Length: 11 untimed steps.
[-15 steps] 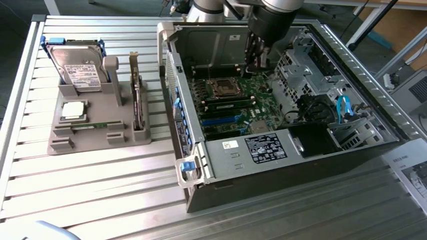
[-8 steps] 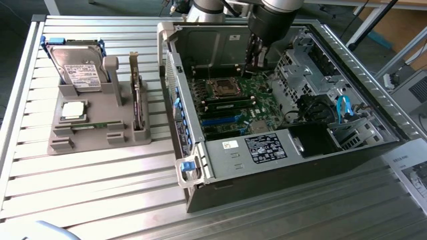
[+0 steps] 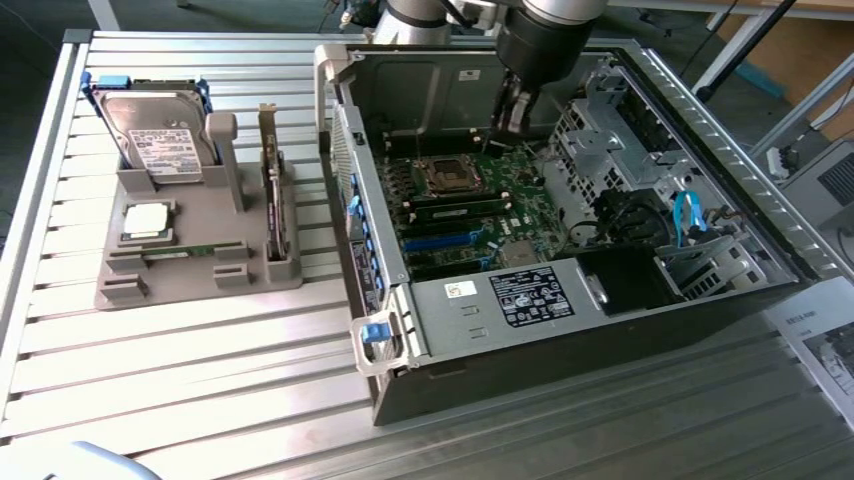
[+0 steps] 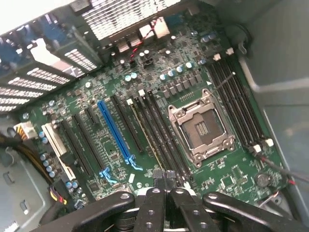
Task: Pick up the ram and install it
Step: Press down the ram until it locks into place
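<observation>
Hanging inside the open case [image 3: 627,200], the claw [image 4: 164,180] has its fingers pressed together over the board's [image 4: 116,145] memory slots, gripping nothing. Well apart on the grey rack [image 3: 187,275] outside lies the ram [image 3: 180,252], just below the processor [image 3: 147,220].

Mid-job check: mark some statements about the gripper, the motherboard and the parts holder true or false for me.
1. The gripper is inside the open computer case, over the motherboard. True.
2. The gripper is wide open. False: it is shut.
3. A chip sits in the processor socket. False: the socket is empty, and the silver processor lies on the grey holder outside the case.
4. The hard drive stands upright in the grey holder. True.
5. The expansion card is plugged into the blue slot. False: that slot is empty, and the card stands on edge in the holder.
</observation>
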Motion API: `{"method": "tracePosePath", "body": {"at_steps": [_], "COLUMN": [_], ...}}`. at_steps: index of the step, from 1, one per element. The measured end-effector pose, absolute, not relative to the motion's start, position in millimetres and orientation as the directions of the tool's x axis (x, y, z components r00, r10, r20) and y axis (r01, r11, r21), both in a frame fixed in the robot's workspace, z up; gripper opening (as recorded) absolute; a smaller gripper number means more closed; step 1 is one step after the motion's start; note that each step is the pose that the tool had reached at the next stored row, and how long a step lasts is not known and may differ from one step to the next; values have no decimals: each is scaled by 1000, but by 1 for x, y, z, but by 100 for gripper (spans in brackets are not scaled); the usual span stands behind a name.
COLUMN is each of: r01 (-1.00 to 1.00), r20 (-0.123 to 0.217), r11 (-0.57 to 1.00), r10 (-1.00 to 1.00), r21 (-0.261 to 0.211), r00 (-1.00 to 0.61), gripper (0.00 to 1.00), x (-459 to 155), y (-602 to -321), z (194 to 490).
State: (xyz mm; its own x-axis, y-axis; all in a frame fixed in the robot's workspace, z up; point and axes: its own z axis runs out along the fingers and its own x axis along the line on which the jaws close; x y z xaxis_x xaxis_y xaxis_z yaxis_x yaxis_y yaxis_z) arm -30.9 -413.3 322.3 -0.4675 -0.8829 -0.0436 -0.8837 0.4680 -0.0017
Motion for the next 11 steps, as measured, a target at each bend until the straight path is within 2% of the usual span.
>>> {"method": "tracePosePath", "body": {"at_steps": [11], "r01": [-799], "r20": [-44], "r11": [602], "r10": [-798], "r21": [-2], "r00": [-601], "gripper": [10], "x": [-31], "y": [-413], "z": [322]}}
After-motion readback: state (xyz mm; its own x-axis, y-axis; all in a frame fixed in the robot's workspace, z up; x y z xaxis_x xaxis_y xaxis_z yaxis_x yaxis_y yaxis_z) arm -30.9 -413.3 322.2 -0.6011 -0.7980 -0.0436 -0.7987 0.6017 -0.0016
